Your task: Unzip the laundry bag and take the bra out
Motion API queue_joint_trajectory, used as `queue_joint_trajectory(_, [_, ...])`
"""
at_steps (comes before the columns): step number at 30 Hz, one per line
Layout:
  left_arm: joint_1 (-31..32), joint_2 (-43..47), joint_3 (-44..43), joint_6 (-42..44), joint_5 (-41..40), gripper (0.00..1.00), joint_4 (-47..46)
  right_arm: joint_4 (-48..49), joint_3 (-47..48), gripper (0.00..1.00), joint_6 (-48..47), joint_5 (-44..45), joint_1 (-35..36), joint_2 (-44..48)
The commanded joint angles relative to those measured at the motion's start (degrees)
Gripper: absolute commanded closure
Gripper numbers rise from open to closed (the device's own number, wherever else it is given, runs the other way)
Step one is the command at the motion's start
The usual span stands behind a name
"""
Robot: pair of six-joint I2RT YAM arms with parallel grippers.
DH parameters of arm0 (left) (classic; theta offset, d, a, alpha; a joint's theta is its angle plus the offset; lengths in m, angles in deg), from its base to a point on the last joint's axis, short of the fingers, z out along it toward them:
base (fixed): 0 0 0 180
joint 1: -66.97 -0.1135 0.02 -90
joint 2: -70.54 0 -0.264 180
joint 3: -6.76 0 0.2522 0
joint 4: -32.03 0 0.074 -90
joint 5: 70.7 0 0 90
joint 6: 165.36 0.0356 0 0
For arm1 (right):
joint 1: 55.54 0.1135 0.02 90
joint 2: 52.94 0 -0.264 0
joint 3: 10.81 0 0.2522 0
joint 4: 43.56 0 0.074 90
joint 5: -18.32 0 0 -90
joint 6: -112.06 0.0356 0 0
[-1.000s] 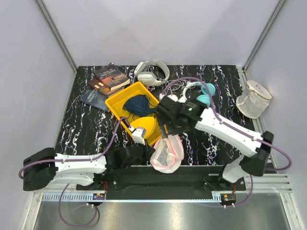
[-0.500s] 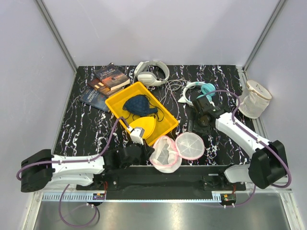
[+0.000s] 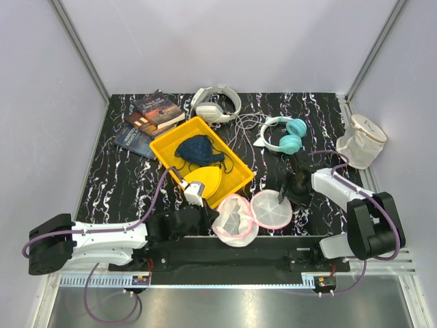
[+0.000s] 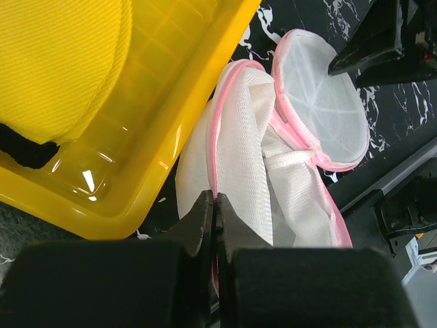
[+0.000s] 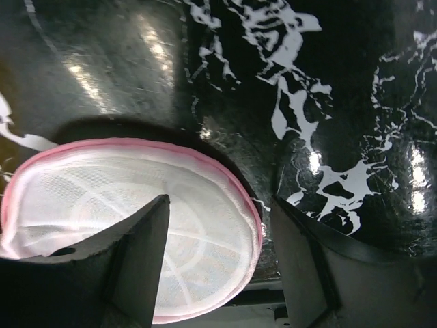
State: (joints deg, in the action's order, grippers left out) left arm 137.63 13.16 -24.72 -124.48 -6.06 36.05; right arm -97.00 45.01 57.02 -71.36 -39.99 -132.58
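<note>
The laundry bag (image 3: 235,222) lies unzipped at the table's front edge, its round pink-rimmed lid (image 3: 271,208) flopped flat to the right. My left gripper (image 3: 207,220) is shut on the bag's pink rim (image 4: 222,130), pinching it between the fingertips. The navy bra (image 3: 198,149) lies in the yellow bin (image 3: 235,179), apart from both grippers. My right gripper (image 3: 292,188) stands open just above the table at the lid's right edge; in the right wrist view the lid (image 5: 116,205) lies beneath its spread fingers (image 5: 140,246), which hold nothing.
A yellow bra (image 3: 208,181) also lies in the bin. Books (image 3: 151,116) sit at the back left, white headphones (image 3: 215,104) at the back, teal headphones (image 3: 287,134) right of centre. A cream mesh bag (image 3: 360,142) stands at the right edge.
My right arm has swung away from over the bin and bag to the right, folding back toward its base. The bag's lid has dropped open flat. The left gripper keeps its pinch.
</note>
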Motion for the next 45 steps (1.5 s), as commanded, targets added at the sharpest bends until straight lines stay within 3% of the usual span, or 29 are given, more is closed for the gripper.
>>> queue_joint_trajectory(1, [-0.1,1.1,-0.2,-0.1,-2.0,1.00,-1.8,0.9,-0.8,0.34,3.3,-0.7,-0.6,-0.3])
queue_joint_trajectory(5, [-0.1,1.5,-0.5,-0.4,-2.9,1.00,-0.5,0.6,-1.9,0.38,4.3,0.4,-0.6,-1.3])
queue_joint_trajectory(12, [-0.1,2.2,-0.6,-0.6,-3.8,1.00,0.4,0.7,-1.7,0.58,5.1,1.0,-0.6,-3.7])
queue_joint_trajectory(17, [-0.2,1.6,-0.8,-0.2,-3.6,1.00,0.3,0.6,-0.4,0.92,3.7,-0.1,-0.6,-1.9])
queue_joint_trajectory(20, [-0.1,0.4,-1.1,0.2,-3.2,1.00,-0.5,-5.7,4.3,1.00,1.7,3.0,-0.5,1.7])
queue_joint_trajectory(25, [-0.2,-2.5,-1.8,0.9,-2.2,1.00,-3.0,-11.3,14.9,1.00,-4.0,2.8,-0.3,7.8])
queue_joint_trajectory(29, [-0.1,-5.4,-3.1,2.6,-2.1,1.00,-5.2,-20.0,23.0,1.00,-8.6,4.2,1.9,5.2])
queue_joint_trajectory(34, [-0.4,-8.3,-4.5,3.3,-1.4,1.00,-6.9,-26.1,30.6,1.00,-11.1,12.2,14.0,-0.9])
queue_joint_trajectory(40, [-1.0,-9.8,-4.7,3.8,-0.5,1.00,-9.4,-28.0,37.3,1.00,-8.9,15.4,27.2,-7.0])
queue_joint_trajectory(45, [-1.7,-11.3,-5.0,3.9,0.5,1.00,-11.7,-30.4,42.7,0.99,-7.1,17.0,33.8,-12.6])
